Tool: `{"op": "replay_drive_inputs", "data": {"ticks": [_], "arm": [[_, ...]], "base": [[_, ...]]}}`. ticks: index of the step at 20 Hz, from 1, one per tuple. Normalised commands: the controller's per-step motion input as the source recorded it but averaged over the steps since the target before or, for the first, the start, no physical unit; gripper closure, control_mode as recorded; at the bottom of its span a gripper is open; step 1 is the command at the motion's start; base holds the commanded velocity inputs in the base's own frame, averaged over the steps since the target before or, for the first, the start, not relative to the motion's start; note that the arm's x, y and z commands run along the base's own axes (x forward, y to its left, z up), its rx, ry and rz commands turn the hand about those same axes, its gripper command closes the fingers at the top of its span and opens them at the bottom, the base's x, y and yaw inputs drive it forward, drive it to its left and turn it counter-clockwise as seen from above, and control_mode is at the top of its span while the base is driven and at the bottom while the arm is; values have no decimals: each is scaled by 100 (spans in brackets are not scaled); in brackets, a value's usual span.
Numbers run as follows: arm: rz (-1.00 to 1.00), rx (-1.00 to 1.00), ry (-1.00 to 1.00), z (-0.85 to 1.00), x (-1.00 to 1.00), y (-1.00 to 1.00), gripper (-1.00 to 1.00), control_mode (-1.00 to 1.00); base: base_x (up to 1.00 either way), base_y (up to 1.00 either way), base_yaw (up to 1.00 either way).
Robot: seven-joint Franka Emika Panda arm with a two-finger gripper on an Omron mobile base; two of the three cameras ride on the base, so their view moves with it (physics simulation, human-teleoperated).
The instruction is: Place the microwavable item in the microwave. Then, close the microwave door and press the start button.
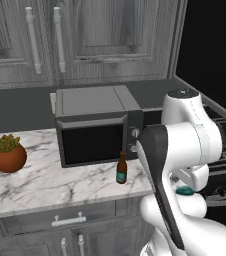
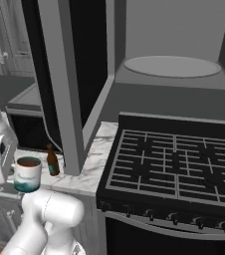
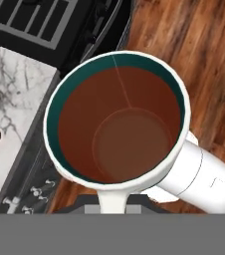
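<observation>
From my station, the mug point(image 2: 28, 174) hung in the air in front of the counter edge, upright, held clear of the marble counter point(image 1: 45, 182) and not resting on anything. In the hand view I looked straight down into the mug point(image 3: 117, 117): a white rim, a dark green band inside the lip and a brown interior, with wooden floor point(image 3: 194, 55) beneath it and a corner of the stove point(image 3: 40, 25) at the top left. The gripper point(image 3: 113, 201) was pinched nearly together on the mug's handle at the bottom of that view, the white handle running down into it; the fingertips themselves I could not make out. In the right base view the microwave point(image 2: 171, 67) sat above the stove point(image 2: 171, 164) with its pale cavity exposed and the round turntable plate point(image 2: 171, 66) bare; the microwave door point(image 2: 64, 84) stood swung out as a tall grey-framed panel over the counter's end. A brown bottle point(image 1: 121, 169) with a teal label stood on the counter just in front of a small dark oven point(image 1: 97, 125) with two knobs, and the bottle was near the mug but apart from it. A potted plant point(image 1: 8, 154) sat well off to the left on the marble.
</observation>
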Motion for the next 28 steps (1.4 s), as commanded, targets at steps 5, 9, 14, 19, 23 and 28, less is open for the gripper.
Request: {"op": "replay_drive_inputs", "data": {"ticks": [5,9,14,19,23,28], "arm": [[8,-5,-2,-39,5,0,100,-100],[0,0,0,0,0,0,100,100],[0,0,0,0,0,0,100,100],[0,0,0,0,0,0,100,100],[0,0,0,0,0,0,100,100],[0,0,0,0,0,0,100,100]], "base": [[0,0,0],[-38,-4,20],[-94,-28,21],[-100,-68,15],[-60,-100,4],[0,-100,0]]}}
